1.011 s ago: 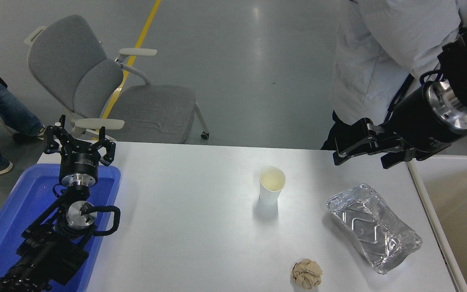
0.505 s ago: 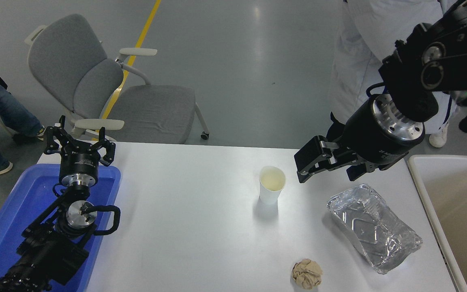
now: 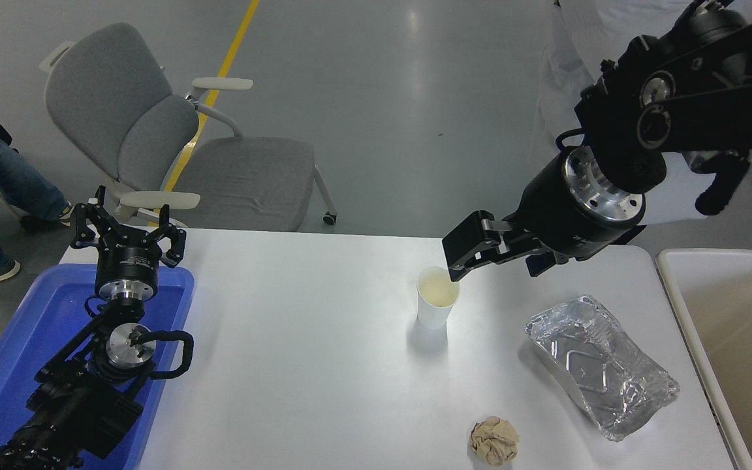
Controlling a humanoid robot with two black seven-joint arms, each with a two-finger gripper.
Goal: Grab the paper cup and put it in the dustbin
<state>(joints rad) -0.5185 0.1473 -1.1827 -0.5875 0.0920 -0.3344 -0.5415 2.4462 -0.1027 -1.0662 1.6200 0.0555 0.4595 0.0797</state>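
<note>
The parked left gripper [image 3: 126, 225] sat open over the blue tub [image 3: 36, 346]. Mid-table the paper cup [image 3: 437, 297] stood upright, ungrasped. High above the table, the right gripper [image 3: 459, 256] appeared open. Grasping, carrying and dropping into the dustbin [image 3: 728, 313] remained.

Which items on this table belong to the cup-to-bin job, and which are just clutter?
Part of the job:
- paper cup, upright mid-table
- dustbin, at the table's right edge
- right gripper, high above the table

Just lying about:
- foil tray
- crumpled brown paper ball
- blue tub, with the left gripper parked above it
</note>
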